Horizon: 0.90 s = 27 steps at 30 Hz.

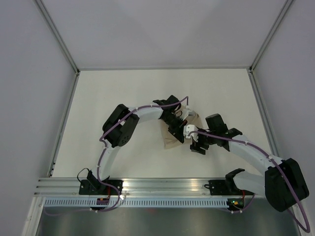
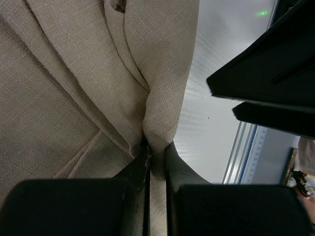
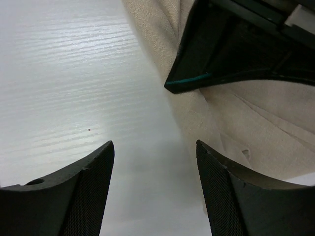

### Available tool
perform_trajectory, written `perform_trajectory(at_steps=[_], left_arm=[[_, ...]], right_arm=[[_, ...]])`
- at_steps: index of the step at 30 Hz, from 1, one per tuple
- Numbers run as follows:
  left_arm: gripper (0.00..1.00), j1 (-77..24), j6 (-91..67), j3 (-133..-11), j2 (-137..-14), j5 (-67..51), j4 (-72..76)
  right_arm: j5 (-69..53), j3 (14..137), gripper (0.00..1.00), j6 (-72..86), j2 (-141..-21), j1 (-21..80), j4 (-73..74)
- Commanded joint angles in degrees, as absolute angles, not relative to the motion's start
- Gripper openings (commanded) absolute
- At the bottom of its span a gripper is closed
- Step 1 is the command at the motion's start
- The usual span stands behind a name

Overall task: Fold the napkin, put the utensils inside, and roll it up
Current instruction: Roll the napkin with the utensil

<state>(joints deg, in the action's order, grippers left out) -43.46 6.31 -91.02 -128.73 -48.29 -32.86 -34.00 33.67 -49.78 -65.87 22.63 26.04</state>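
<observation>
The beige napkin (image 1: pixel 172 143) lies bunched in folds at the table's middle, mostly hidden under the arms in the top view. My left gripper (image 1: pixel 176 132) is shut on a fold of the napkin (image 2: pixel 162 98), pinched between its two black fingers (image 2: pixel 135 172). My right gripper (image 1: pixel 198 147) is open and empty, just to the right of the napkin. In the right wrist view the napkin (image 3: pixel 256 118) lies at the right beside its right finger (image 3: pixel 221 191), with bare table between the fingers. No utensils are in view.
The left arm's black gripper body (image 3: pixel 231 54) hangs over the napkin in the right wrist view. The right arm's black body (image 2: pixel 270 83) shows in the left wrist view. An aluminium rail (image 1: pixel 162 187) runs along the table's near edge. White walls enclose the table.
</observation>
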Motion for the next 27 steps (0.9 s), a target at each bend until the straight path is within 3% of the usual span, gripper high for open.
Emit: perform_trajectory(at_steps=[1, 12, 18, 24, 27], left_arm=[[0.02, -44.4, 4.7, -90.4, -134.4, -43.7, -39.2], [0.02, -44.4, 4.1, -92.3, -135.9, -44.3, -41.5], [0.02, -44.4, 4.7, -91.9, -136.0, -45.0, -42.0], [0.04, -44.3, 4.6, -92.1, -136.1, -44.8, -42.3], [0.11, -44.3, 3.4, -92.5, -135.9, -44.9, -42.3]], right_arm=[[-25.2, 31.1, 0.73, -51.7, -65.2, 26.8, 15.9], [-21.2, 29.1, 0.71, -53.5, -70.0, 31.6, 8.7], [-20.7, 28.9, 0.64, -55.1, -72.9, 31.6, 7.6], [-21.6, 28.8, 0.48, -55.4, -73.9, 31.7, 8.2], [-21.7, 28.8, 0.31, -55.4, -74.4, 31.6, 8.8]])
